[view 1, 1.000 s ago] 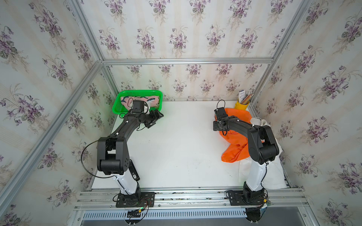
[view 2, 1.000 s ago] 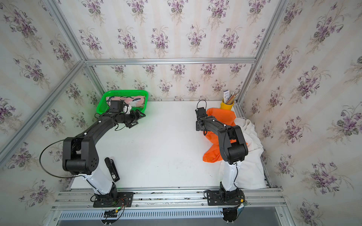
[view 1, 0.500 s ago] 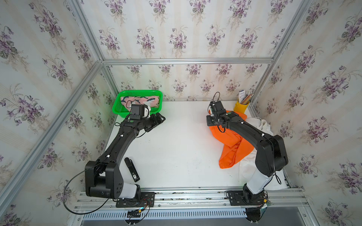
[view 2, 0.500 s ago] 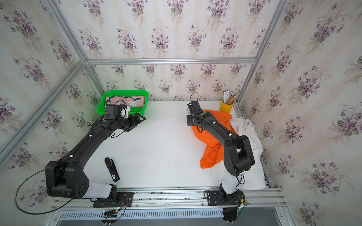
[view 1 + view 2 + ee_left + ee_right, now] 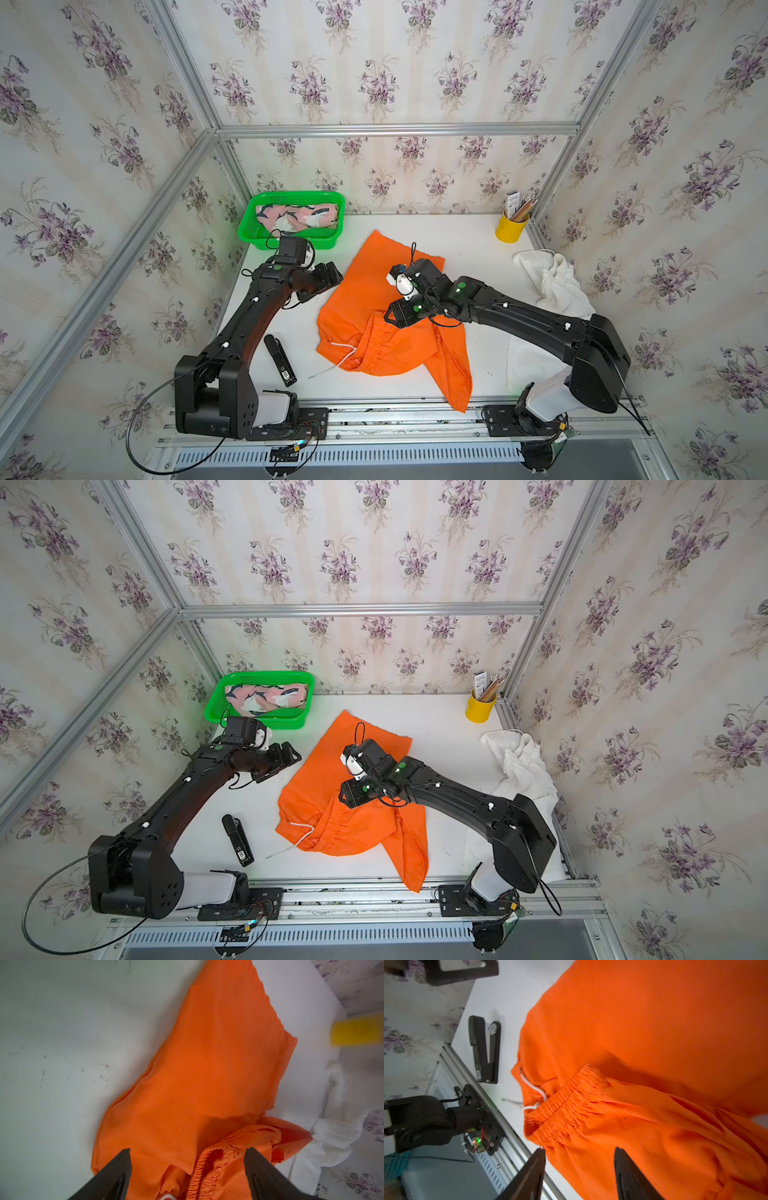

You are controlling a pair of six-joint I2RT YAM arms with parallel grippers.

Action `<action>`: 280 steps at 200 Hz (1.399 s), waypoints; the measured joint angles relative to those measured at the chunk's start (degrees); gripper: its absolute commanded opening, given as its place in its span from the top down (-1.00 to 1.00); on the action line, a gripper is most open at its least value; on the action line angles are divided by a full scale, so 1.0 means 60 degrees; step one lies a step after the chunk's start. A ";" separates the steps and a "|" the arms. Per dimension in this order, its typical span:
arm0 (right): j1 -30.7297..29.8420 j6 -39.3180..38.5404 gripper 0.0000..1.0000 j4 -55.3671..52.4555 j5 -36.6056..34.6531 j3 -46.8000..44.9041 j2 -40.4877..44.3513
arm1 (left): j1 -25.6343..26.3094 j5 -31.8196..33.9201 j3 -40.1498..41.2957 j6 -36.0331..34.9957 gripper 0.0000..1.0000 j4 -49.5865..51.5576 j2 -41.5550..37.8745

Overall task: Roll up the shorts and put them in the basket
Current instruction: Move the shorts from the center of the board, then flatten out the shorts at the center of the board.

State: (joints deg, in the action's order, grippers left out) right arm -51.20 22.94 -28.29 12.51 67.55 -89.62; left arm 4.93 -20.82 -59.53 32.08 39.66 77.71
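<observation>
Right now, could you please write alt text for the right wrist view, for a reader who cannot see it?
Crumpled orange shorts lie on a white table, gathered waistband and white cord showing. The right hand hangs open over the cloth, holding nothing. A black stapler lies beside the shorts.

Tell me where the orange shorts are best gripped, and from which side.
Grip the orange shorts by the gathered elastic waistband: it stands up as a puckered ridge, while the rest lies flatter. Come down from above with the right gripper, open beside it, jaws across the ridge.
</observation>
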 measured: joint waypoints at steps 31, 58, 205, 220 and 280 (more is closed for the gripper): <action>-0.0095 0.0696 -0.57 0.0229 -0.0142 -0.0594 -0.0412 | 0.0229 0.0372 0.0954 -0.0004 -0.71 0.0532 -0.0550; -0.0321 0.0754 -0.57 0.0601 -0.0401 -0.0517 -0.1053 | 0.0474 0.0503 0.1821 0.0255 -0.71 0.0652 -0.1071; 0.2244 -0.0266 -0.09 0.0681 -0.2703 0.2514 -0.3402 | 0.2830 0.0925 0.3140 0.1694 -0.44 -0.0062 -0.0801; 0.1858 -0.0066 -0.18 0.0499 -0.2707 0.2492 -0.3177 | 0.3169 0.0816 0.3366 0.1898 -0.44 -0.0299 -0.0674; 0.0590 0.0834 -0.23 -0.0149 -0.3187 0.3606 -0.4397 | 0.4273 0.0415 0.3636 0.2619 -0.12 -0.1399 0.0280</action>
State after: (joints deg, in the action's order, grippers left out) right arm -47.66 27.94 -29.19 -6.61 89.19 -116.01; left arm 30.57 -18.33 -37.71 47.79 31.27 79.40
